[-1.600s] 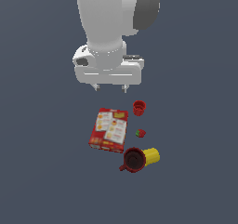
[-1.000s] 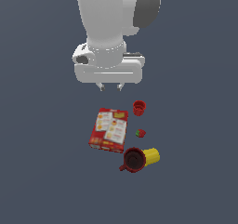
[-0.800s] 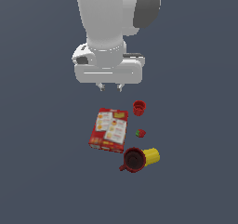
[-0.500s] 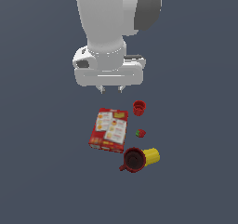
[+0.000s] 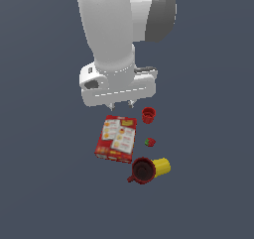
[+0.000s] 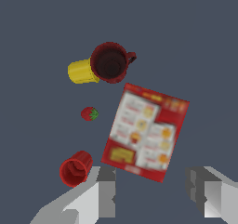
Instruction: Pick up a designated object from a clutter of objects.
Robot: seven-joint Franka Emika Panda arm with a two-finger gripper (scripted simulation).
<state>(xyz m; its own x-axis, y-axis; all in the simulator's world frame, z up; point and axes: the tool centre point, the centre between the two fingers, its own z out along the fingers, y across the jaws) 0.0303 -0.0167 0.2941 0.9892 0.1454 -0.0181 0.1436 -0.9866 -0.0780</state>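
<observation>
1. White tool (image 5: 121, 104) hanging above the far end of the flat red box (image 5: 117, 138), fingers (image 6: 104, 190) spread apart, gripping nothing.
2. Dark red mug (image 5: 142, 170) upright on the grey counter (image 5: 208, 134), past the box's near end, well apart from the tool, handle towards the exterior view's left.
3. Yellow cup (image 5: 162, 166) on its side, touching the mug.
4. Tiny strawberry (image 5: 150, 142) between the mug and the small red cup (image 5: 149, 115).
</observation>
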